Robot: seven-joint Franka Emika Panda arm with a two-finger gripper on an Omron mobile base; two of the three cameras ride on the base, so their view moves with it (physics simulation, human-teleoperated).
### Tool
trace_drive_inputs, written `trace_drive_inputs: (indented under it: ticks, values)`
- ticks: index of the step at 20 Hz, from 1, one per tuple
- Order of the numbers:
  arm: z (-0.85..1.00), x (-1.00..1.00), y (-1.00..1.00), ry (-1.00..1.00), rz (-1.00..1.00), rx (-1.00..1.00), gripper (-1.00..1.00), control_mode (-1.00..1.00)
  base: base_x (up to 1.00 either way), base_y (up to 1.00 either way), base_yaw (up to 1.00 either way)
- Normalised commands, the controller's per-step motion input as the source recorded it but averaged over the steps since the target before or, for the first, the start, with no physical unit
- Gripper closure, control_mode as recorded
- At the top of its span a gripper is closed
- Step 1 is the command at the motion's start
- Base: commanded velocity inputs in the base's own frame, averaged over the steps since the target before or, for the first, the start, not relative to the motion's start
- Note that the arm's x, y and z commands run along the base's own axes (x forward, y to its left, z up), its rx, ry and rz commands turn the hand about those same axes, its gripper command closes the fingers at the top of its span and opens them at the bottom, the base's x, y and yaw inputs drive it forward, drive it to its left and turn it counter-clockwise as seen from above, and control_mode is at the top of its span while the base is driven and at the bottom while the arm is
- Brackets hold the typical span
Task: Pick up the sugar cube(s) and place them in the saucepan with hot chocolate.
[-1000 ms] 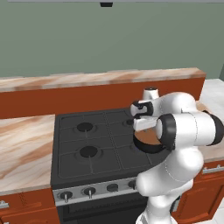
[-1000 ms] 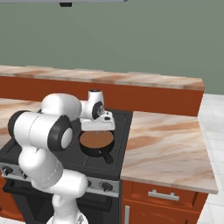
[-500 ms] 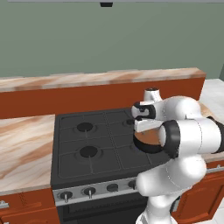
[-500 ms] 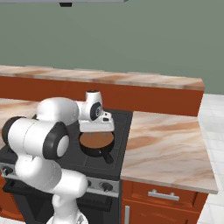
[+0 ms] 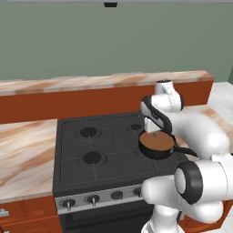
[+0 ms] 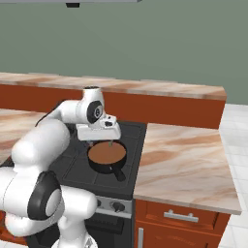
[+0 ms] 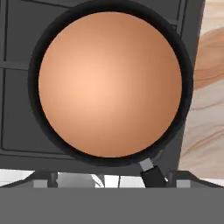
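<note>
Hand view, saucepan [image 7: 33,78] round, black-rimmed, flat brown liquid, straight handle.

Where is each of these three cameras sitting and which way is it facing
Left base view: behind the arm to its left, looking forward and down at the stove and saucepan; the white arm rises at lower right.
Right base view: behind to its right, same saucepan; arm at lower left.
Hand view: on the hand, looking straight down into the saucepan's hot chocolate.
All three share the saucepan.
</note>
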Motion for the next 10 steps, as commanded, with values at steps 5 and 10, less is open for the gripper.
trace_drive_inputs:
  ticks: [5,10]
  values:
    - [0.96,-0.99,0.09,-0.02,-0.08,0.22,-1.00,-1.00,0.00,0.00,0.00]
    - [0.86,-0.90,0.43,-0.15,-0.05,0.11,-1.00,-1.00,0.00,0.00,0.00]
